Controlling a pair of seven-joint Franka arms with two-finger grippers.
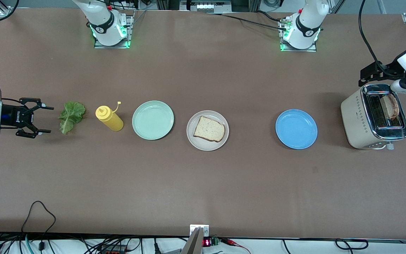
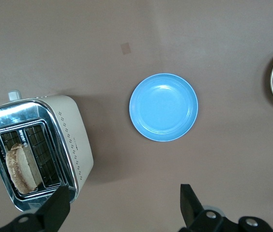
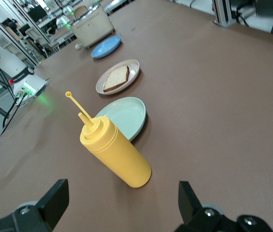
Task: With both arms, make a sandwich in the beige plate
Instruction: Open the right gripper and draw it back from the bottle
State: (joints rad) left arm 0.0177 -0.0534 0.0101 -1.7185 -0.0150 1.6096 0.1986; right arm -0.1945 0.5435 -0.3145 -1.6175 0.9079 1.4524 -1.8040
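Brown table (image 1: 203, 183). Beige plate (image 1: 192, 135) mid-row carries one bread slice (image 1: 209, 129); second slice (image 1: 390, 106) half hidden in toaster (image 1: 356, 120). My left gripper (image 2: 122, 205) spread empty above toaster, arm mostly cut off. My right gripper (image 1: 42, 120) spread empty beside lettuce (image 1: 71, 115).

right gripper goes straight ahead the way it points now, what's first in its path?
Probably the lettuce leaf: the open right gripper points along the row straight at it. Its height is unclear, so it may pass above.
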